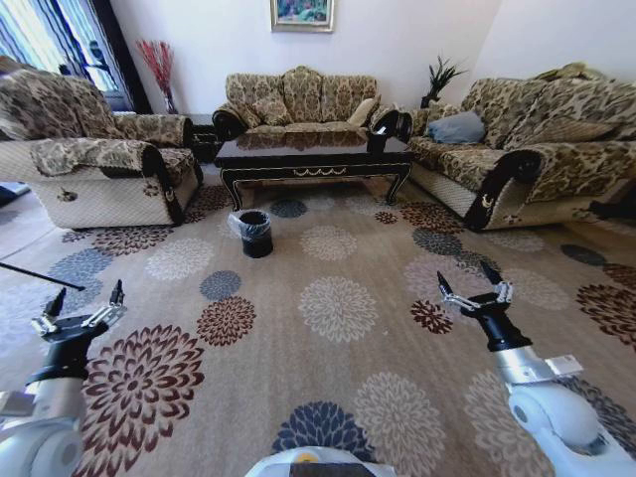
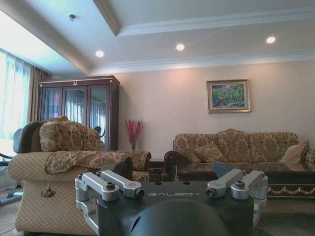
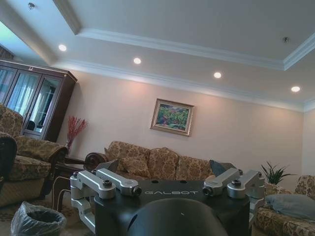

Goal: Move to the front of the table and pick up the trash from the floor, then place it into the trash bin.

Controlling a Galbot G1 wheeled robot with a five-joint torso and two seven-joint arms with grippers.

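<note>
The dark glossy table [image 1: 316,157] stands far ahead in the head view, in front of the back sofa; its gold-trimmed edge [image 2: 290,189] also shows in the left wrist view. The small black trash bin [image 1: 254,233] with a clear liner sits on the patterned floor [image 1: 338,308] just left of the table's front, and its liner [image 3: 37,221] appears in the right wrist view. The trash is out of view. My left gripper [image 1: 87,294] hangs open at the lower left and my right gripper [image 1: 470,280] open at the lower right, both above the carpet and holding nothing.
Floral sofas flank the carpet: one at the left [image 1: 94,159], one behind the table [image 1: 298,99], one at the right [image 1: 517,149]. A thin black rod [image 1: 40,275] juts in at the left edge. Open carpet lies between me and the bin.
</note>
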